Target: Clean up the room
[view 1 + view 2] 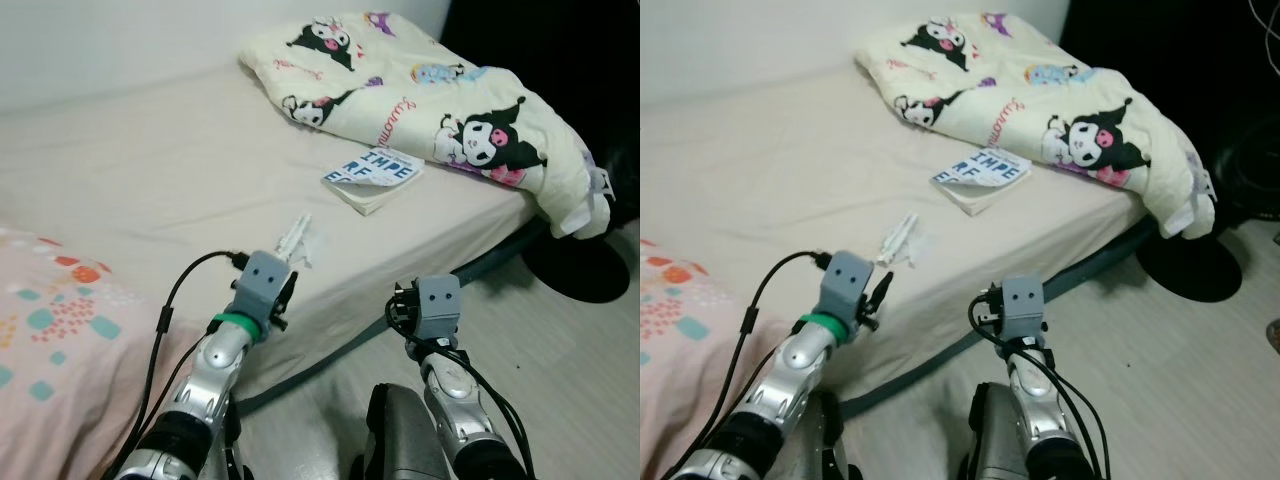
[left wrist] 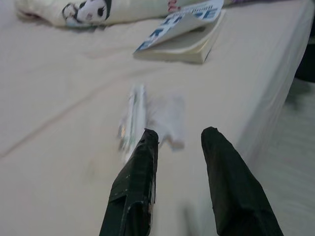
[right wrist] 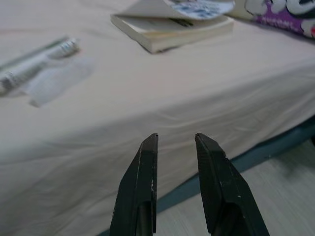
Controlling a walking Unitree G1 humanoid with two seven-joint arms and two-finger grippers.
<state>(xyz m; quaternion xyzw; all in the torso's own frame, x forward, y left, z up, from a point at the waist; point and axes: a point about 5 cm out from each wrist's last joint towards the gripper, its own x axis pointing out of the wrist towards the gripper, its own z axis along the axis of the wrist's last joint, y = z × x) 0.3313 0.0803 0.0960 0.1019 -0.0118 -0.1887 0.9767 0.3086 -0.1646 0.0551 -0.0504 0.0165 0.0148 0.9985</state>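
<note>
On the bed, near its front edge, a small wrapper is lying with a scrap of clear plastic beside it. Farther back, a book with blue lettering is resting with its cover curling up, just beside a cream blanket printed with cartoon figures, which is bunching across the far corner and hanging over the bed's side. A pink patterned pillow is sitting at the robot's left.

Over the bed's edge, the left gripper is hovering close to the wrapper, its two black fingers spread apart with nothing between them; one fingertip is appearing just beside the wrapper's near end, though contact is too blurred to tell. Off the bed, the right gripper is hanging above the pale floor, pointing at the mattress side, its fingers parted by a narrow gap and holding nothing. A dark round base is standing on the floor by the bed's corner, under the hanging blanket.
</note>
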